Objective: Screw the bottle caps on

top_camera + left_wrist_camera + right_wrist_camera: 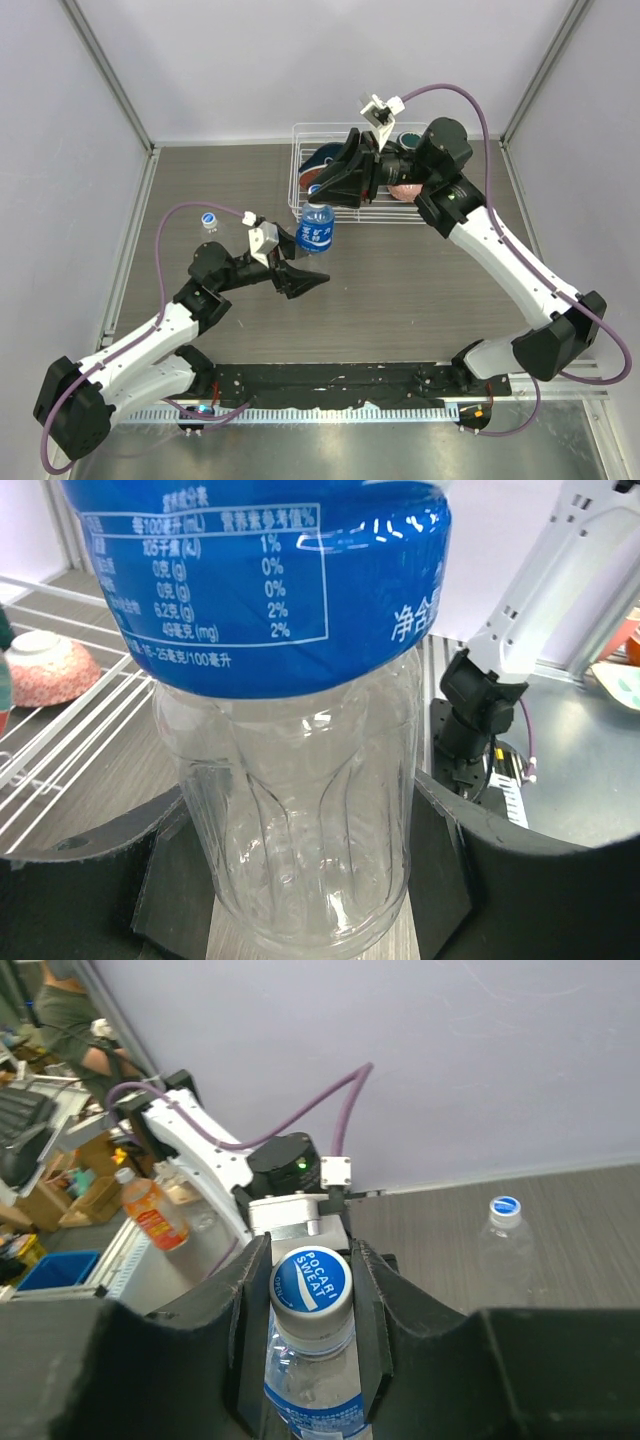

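Observation:
A clear bottle with a blue wrap label (315,233) is held upright well above the table in front of the rack. My left gripper (306,272) is shut on its clear lower body (300,810), with both pads pressed against its sides. The bottle's blue and white cap (311,1282) sits on its neck. My right gripper (308,1295) reaches over from the rack side and is shut on that cap, one jaw on each side. A plain bottle without a label (209,222) stands apart at the left with a blue cap (505,1206) on its neck.
A white wire rack (296,160) stands at the back behind the labelled bottle. It holds a pink bowl (45,670) and other dishes. Grey walls and metal rails close in the table on the left, the right and the back.

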Controlling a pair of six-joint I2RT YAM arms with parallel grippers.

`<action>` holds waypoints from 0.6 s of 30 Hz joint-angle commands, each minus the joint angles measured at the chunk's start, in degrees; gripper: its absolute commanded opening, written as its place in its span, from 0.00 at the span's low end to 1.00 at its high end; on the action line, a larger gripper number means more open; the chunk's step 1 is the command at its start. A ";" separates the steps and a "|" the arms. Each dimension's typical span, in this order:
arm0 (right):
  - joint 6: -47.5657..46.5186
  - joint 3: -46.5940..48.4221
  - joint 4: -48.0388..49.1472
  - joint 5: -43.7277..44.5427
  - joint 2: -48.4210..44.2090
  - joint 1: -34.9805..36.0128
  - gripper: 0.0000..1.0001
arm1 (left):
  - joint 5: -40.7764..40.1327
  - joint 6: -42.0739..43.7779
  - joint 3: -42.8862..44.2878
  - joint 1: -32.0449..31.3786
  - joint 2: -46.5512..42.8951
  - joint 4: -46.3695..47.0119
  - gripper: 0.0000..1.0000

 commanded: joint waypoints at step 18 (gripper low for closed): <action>-15.34 1.09 -34.17 55.72 -7.00 13.03 0.01 | -7.49 1.29 0.78 0.56 -0.42 5.09 0.00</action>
